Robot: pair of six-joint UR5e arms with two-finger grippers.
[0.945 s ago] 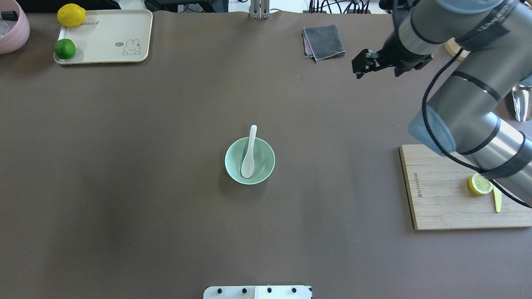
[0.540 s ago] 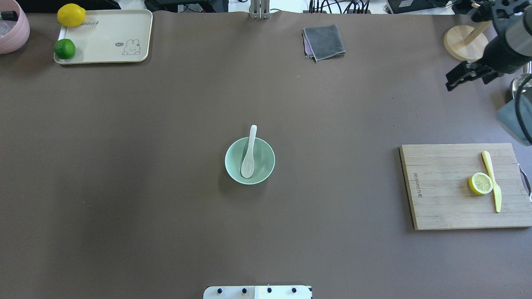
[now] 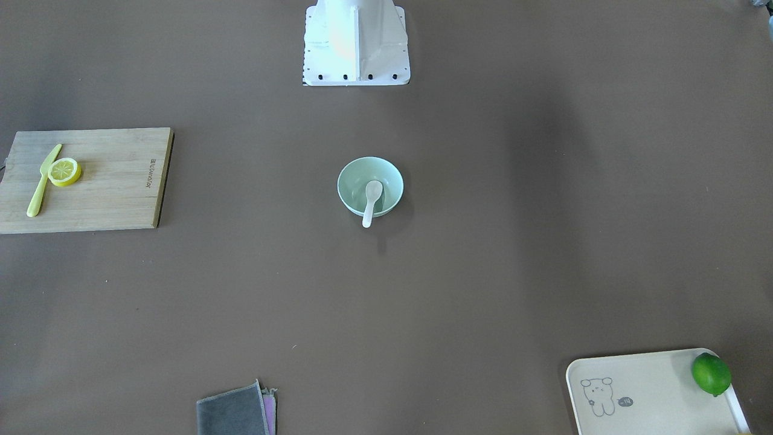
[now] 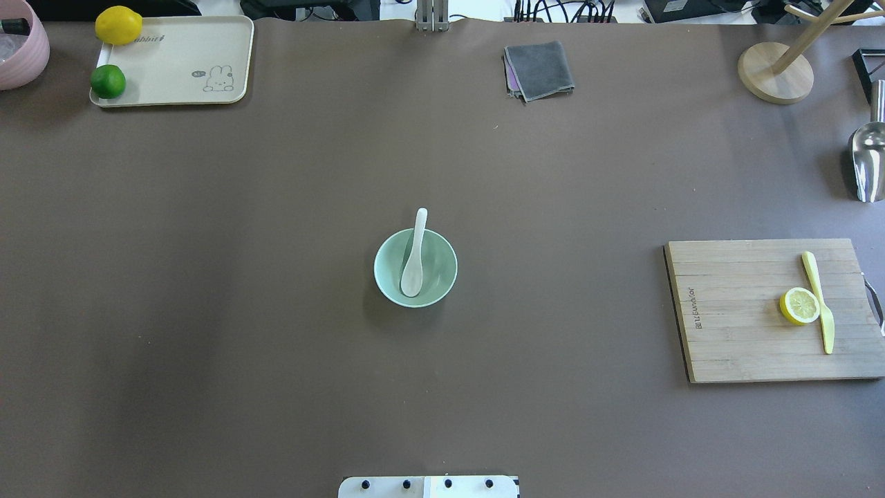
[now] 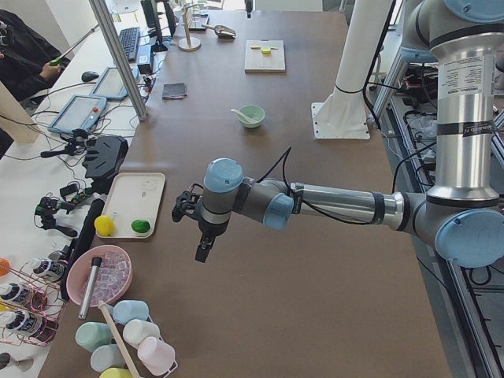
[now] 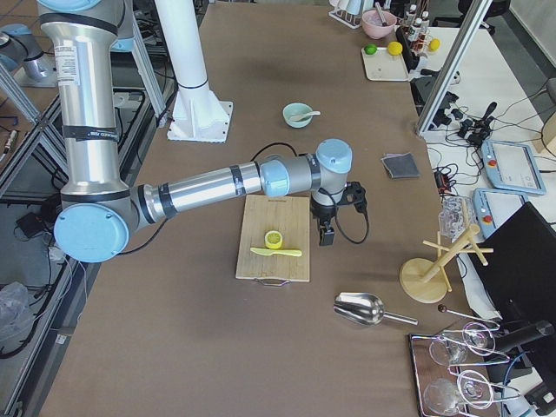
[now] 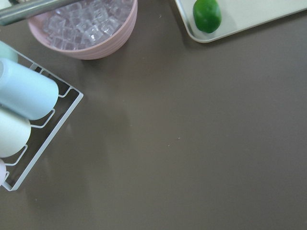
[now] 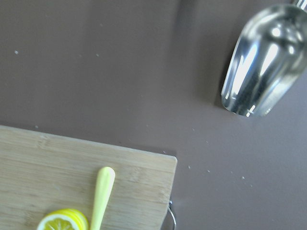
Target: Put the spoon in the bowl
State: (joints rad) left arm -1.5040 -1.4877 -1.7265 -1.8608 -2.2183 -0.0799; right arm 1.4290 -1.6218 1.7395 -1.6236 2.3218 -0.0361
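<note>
The left fingers [image 5: 201, 250] hang pointing down above the bare surface [image 4: 276, 311] near the tray [image 7: 249, 17] and its lime [image 7: 207, 14]. They appear only in the side view, and they are open; nothing can be seen between them. The right fingers [image 6: 325, 236] also point down, just past the edge of the cutting board [image 4: 733, 311] on the side of the metal scoop [image 8: 261, 62]. They are open too. Both arms are toward opposite ends of the surface, well apart from the middle, and still moving.

In the middle stands the bowl [image 4: 442, 280], upright and alone. The spoon [image 4: 413, 271] lies in it: the oval scoop is low on the bowl's floor on the robot's side, and the handle rises over the far rim. The handle tip overhangs the rim toward the operators' side. Its long axis runs almost straight away from the robot, leaning slightly to the robot's right as it goes outward. The spoon probably leans this way because it is about as long as the bowl is wide, so the rim props the handle up. Judged from this, the placement looks finished.
</note>
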